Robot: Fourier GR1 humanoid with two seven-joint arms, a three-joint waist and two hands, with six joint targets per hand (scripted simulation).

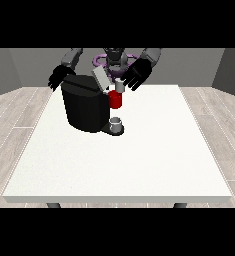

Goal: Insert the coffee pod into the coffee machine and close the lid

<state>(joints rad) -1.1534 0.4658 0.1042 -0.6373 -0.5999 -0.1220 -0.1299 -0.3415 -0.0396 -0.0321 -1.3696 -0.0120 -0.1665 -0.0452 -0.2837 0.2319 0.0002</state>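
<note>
Nearest the camera, the large white table (119, 165) fills the middle of the frame. On its far left part stands a black, rounded coffee machine (84, 107) with a red front section (115, 100) and a small grey cup (116, 123) on its base. The machine's grey lid (101, 79) is raised and tilted. A small grey cylindrical coffee pod (120, 86) sits just above the red section, beside the lid. Behind it, the hand at the view's right (136, 75) holds the pod, fingers closed around it. The hand at the view's left (60, 77) hovers behind the machine's upper left corner, fingers extended downward.
</note>
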